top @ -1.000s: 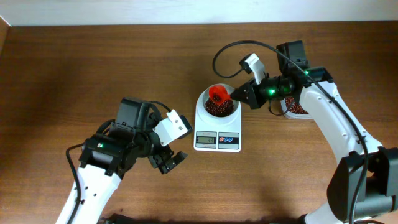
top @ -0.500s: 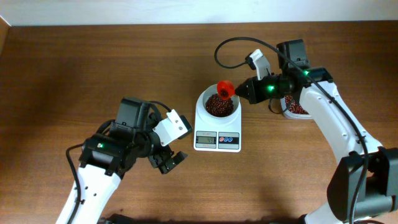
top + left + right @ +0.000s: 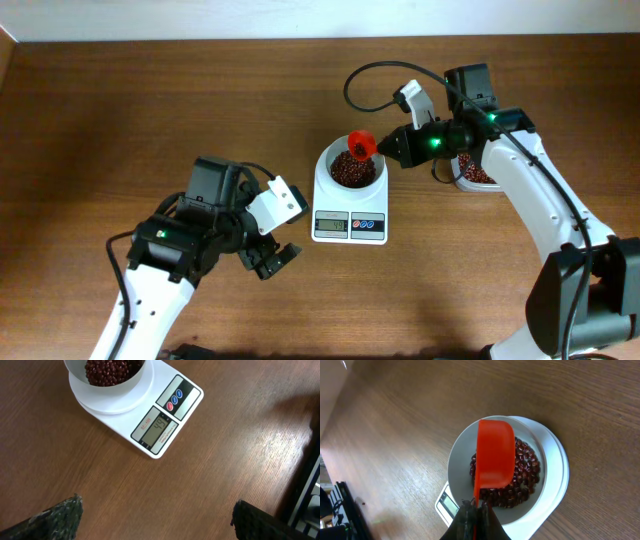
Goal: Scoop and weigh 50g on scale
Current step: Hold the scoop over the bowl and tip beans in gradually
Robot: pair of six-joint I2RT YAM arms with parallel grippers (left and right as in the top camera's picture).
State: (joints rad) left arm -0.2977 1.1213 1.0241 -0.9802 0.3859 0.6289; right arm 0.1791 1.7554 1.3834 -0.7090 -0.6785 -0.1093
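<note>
Right gripper (image 3: pixel 393 148) clamped tight on handle of red scoop (image 3: pixel 495 455); scoop hangs over white bowl (image 3: pixel 457 462) on scale (image 3: pixel 349 212). Red-brown beans (image 3: pixel 524 472) heaped in bowl. Left gripper (image 3: pixel 156 519) fingers spread wide, empty, above wooden table (image 3: pixel 120 110) near scale. Tub (image 3: pixel 478 176) of beans partly hidden under right arm.

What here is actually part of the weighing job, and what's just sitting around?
In the job:
- scale
- beans
- scoop, held by the right gripper
- tub

Sitting idle:
- left gripper, open, holding nothing
- cable
</note>
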